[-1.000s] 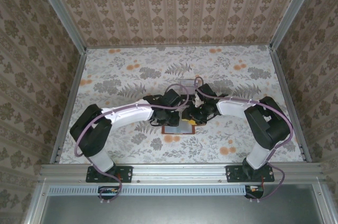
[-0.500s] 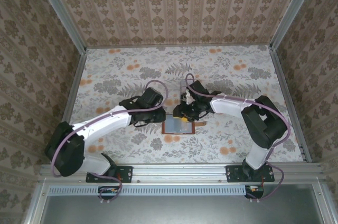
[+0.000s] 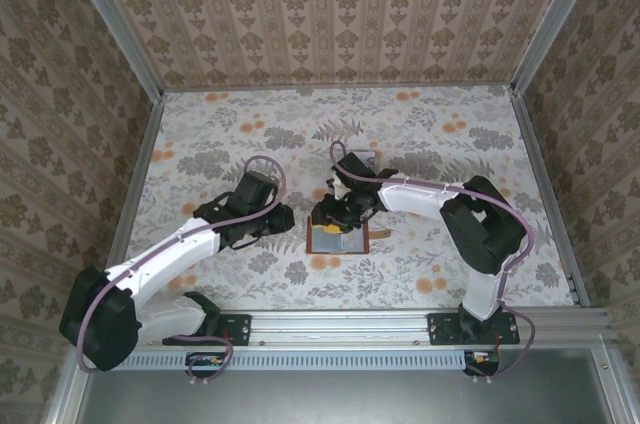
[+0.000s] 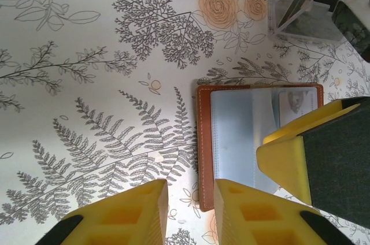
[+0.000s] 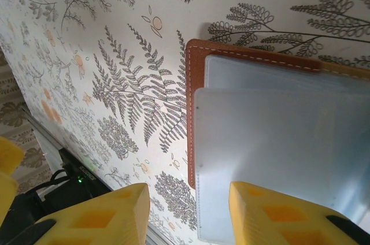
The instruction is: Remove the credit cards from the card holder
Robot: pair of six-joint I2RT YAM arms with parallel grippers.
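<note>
The card holder (image 3: 341, 240) lies open on the floral table, brown leather rim (image 4: 204, 141) around grey-blue clear sleeves (image 5: 277, 135). One pale credit card (image 4: 298, 101) shows inside a sleeve pocket at its far end. My right gripper (image 3: 335, 216) hovers over the holder, open, with a lifted sleeve page's edge between its yellow fingers (image 5: 185, 213); one of those fingers (image 4: 289, 161) covers part of the holder in the left wrist view. My left gripper (image 3: 282, 218) sits just left of the holder, open, nothing gripped, the brown rim lying below the gap (image 4: 191, 213).
A clear plastic tray (image 4: 300, 2) stands just behind the holder, seen in the top view as well (image 3: 364, 158). Patterned walls close in the table on three sides. Bare floral tabletop (image 3: 220, 144) stretches to the left and the back.
The left arm has drawn back to the left, off the holder, its jaws parting a little. The right gripper has shifted left over the holder.
</note>
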